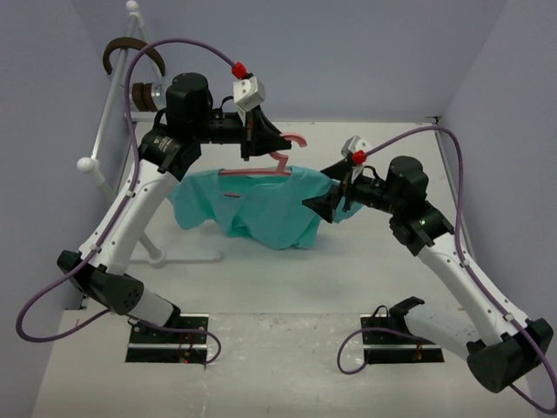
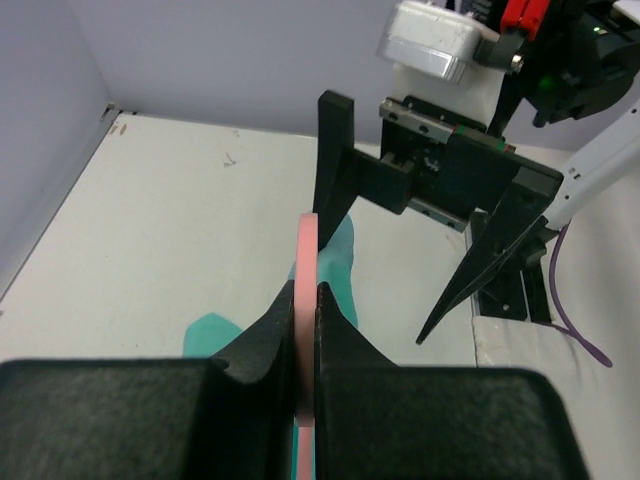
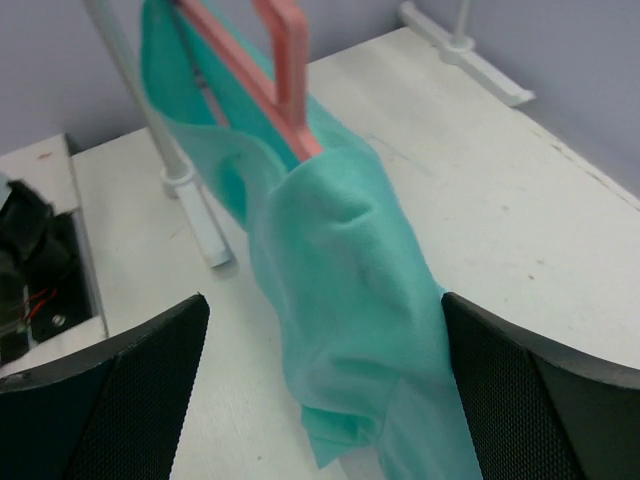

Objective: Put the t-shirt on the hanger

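In the top view, my left hand (image 1: 271, 139) holds the hanger (image 1: 261, 171) over the bench (image 1: 287, 287). The t-shirt (image 1: 252, 209) is draped on it, close to my right hand (image 1: 324, 205). In the left wrist view, the fingers are clenched on the pink bar. In the right wrist view, the fingers stand wide apart and grip nothing, with the cloth hanging between them. I think I should pinch this sagging shoulder slowly and draw it over the hanger's end.

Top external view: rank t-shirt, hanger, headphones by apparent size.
1. t-shirt: clearly largest.
2-3. hanger and headphones: not ranked. They span about the same, and the hanger is partly hidden inside the t-shirt.
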You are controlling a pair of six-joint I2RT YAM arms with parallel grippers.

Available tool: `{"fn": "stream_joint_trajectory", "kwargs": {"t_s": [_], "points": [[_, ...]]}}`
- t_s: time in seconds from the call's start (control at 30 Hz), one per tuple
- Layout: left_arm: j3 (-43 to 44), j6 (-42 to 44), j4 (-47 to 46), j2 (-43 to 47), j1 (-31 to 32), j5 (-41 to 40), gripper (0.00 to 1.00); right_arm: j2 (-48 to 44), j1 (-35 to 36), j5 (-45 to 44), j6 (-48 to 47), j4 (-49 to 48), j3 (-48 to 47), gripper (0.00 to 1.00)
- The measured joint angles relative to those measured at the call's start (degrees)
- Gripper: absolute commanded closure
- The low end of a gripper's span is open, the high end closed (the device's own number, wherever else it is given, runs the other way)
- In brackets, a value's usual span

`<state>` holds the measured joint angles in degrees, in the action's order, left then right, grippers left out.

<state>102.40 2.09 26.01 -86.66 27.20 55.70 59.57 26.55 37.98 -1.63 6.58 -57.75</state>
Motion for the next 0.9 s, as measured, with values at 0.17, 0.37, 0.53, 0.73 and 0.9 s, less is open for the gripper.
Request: {"fn": "stream_joint_trajectory", "kwargs": {"t_s": [0.17,0.37,0.53,0.73,0.9], "points": [[-2.89,-0.2,-1.24,2.7,-0.82,-1.48,1.0,-10.23,-1.46,-18.88,5.74,4.26,2.94,0.1],[-5.03,-2.98,-4.02,6.84,-1.55,-2.41,1.0,-11.53,-3.36,-31.02,7.42,9.74,3.43,0.4],[-5.13,-4.51,-6.01,9.43,-1.57,-2.34,1.0,-11.07,-3.74,-33.69,7.24,13.05,6.76,0.53],[-5.13,-5.11,-6.41,10.6,-1.59,-2.37,1.0,-11.07,-4.03,-33.79,7.74,13.17,7.48,1.0],[-5.13,-5.57,-6.42,10.61,-1.66,-2.56,1.0,-13.06,-4.14,-34.14,7.95,12.23,8.75,1.0]]}}
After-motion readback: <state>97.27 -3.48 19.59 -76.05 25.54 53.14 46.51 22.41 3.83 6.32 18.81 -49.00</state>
